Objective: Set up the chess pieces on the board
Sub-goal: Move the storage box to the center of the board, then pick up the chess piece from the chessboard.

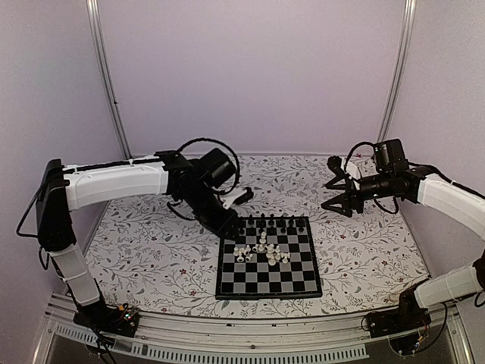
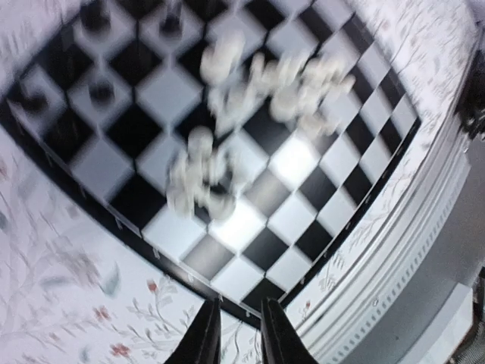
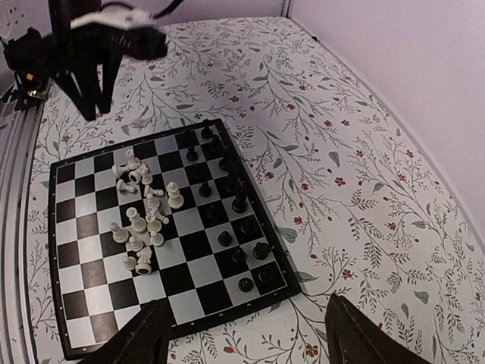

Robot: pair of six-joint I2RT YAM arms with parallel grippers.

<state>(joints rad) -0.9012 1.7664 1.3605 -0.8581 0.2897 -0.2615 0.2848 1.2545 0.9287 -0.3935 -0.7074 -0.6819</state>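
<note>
The board (image 1: 269, 282) lies by the desk's (image 1: 151, 258) near edge, black chess pieces (image 1: 271, 222) lining its far side and white chess pieces (image 1: 261, 249) jumbled mid-board. The left claw (image 2: 239, 309) is slightly parted and empty; the right claw (image 3: 246, 303) gapes wide, empty.

One board (image 1: 265, 282), about sixteen black chess pieces (image 3: 239, 203), cream pieces (image 3: 174, 196) heaped too tightly to count

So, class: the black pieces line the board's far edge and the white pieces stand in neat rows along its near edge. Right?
No. The white pieces sit jumbled mid-board, as the top external view shows; the black pieces do line the far edge of the board.
</note>
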